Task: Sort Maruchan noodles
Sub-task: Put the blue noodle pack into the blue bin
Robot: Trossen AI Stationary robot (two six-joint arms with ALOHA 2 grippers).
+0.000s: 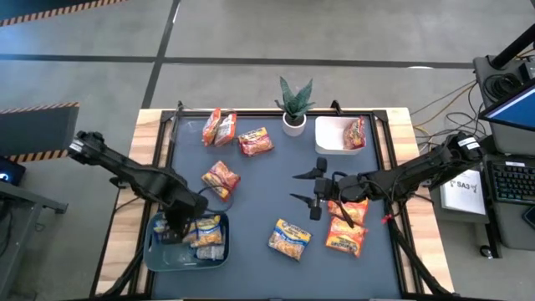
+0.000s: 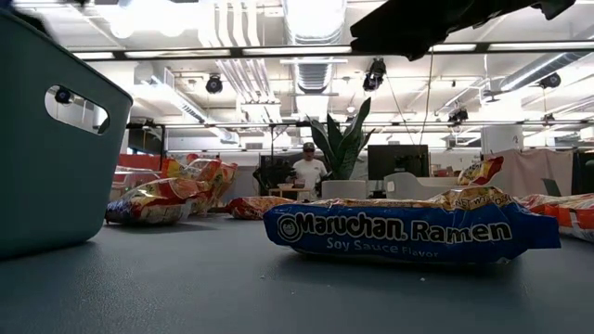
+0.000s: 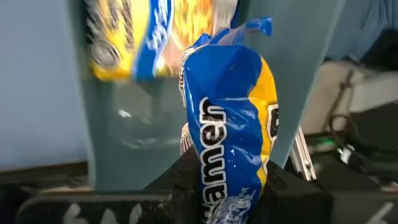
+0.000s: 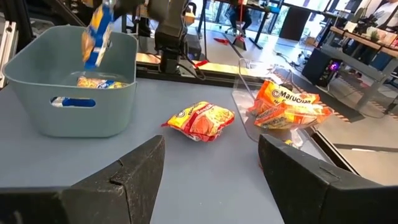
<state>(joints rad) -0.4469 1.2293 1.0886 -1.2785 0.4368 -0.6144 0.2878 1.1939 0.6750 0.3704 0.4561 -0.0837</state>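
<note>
Left hand [image 3: 231,186] pinching a crinkly blue-yellow packet [image 3: 230,118] over the smooth grey-blue bin [image 4: 37,68]; right hand [image 4: 211,171] spread.

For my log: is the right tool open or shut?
Open. The right tool shows its two fingers wide apart with nothing between them, above the table.

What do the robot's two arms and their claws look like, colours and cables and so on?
Both arms are dark, nearly black, jointed segments. The left arm has a small pale patch at the end away from its claw, and so does the right arm. The right claw ends in two flat, black, wedge-shaped fingers; a small red spot shows beside that arm. The left claw is black too.
</note>
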